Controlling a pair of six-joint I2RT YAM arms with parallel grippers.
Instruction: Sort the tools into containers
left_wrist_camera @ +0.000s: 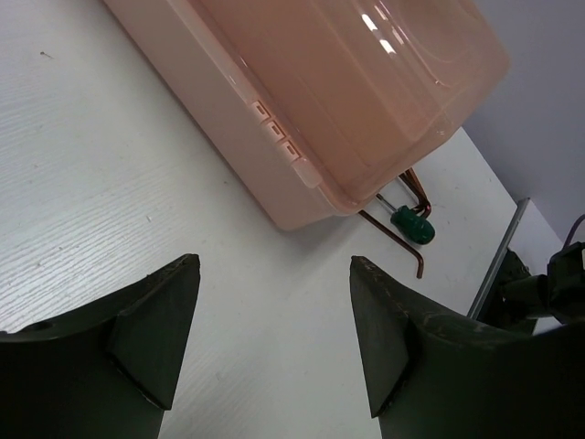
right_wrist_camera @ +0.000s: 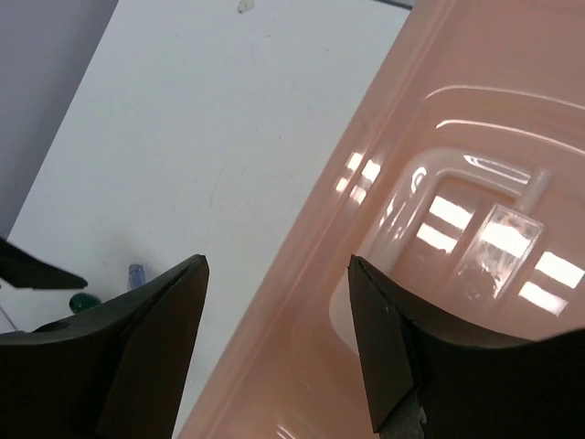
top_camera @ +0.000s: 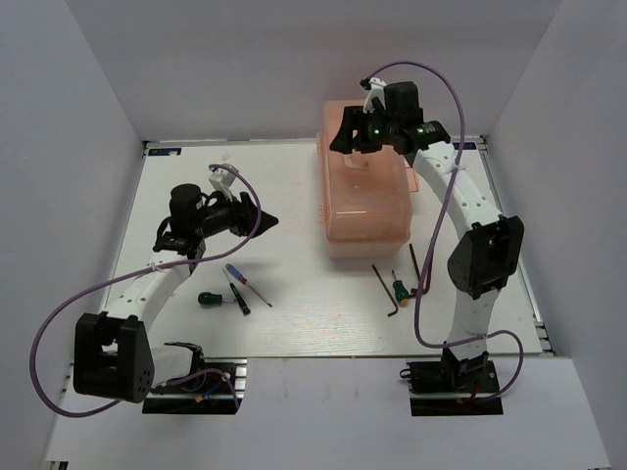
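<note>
Translucent peach-pink toolbox (top_camera: 364,196), lid closed, stands at the back of the table (top_camera: 294,333), just right of centre. The right gripper (right_wrist_camera: 276,274) hangs spread and empty over its lid, and the left gripper (left_wrist_camera: 274,270) gapes empty. 3 screwdrivers (top_camera: 234,271) lie near-left, with hex keys (top_camera: 384,284) and a stubby green screwdriver (top_camera: 401,290) just before it.

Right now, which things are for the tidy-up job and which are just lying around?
For the job:
translucent peach-pink plastic toolbox; stubby green-handled screwdriver; blue-purple-handled screwdriver; black-handled screwdriver; small green-handled screwdriver by the toolbox; dark L-shaped hex key; second hex key.

Just there:
white table; purple cables on the arms.
</note>
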